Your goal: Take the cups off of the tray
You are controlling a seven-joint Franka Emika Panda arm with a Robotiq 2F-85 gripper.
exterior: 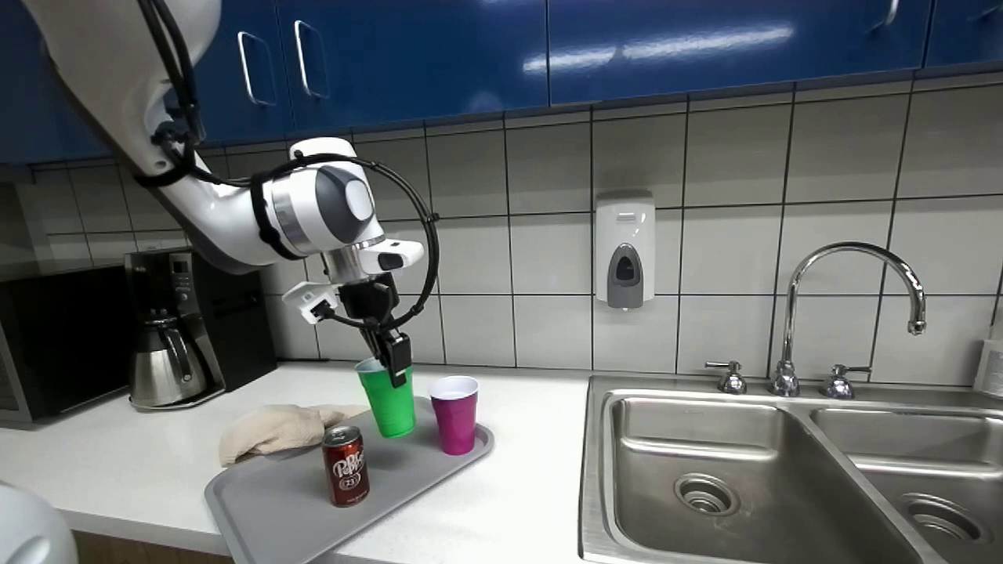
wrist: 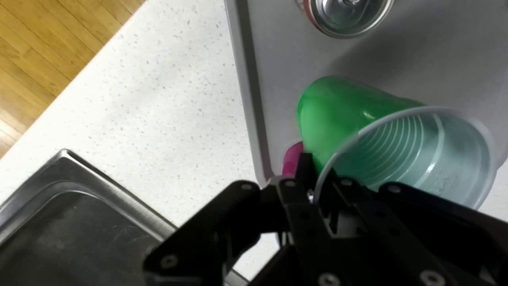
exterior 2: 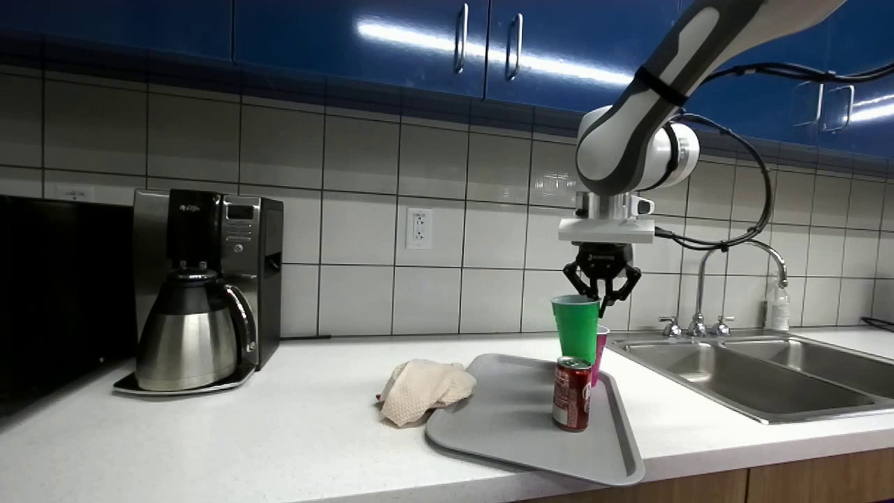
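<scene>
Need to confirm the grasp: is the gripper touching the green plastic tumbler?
Touching. The wrist view shows the gripper shut on the green plastic tumbler, pinching its wall: one finger inside the rim, the other outside.

Can on tray, cups behind can, cloth left of tray, sink right

The tool holds the green cup by its rim beside the pink cup.
</scene>
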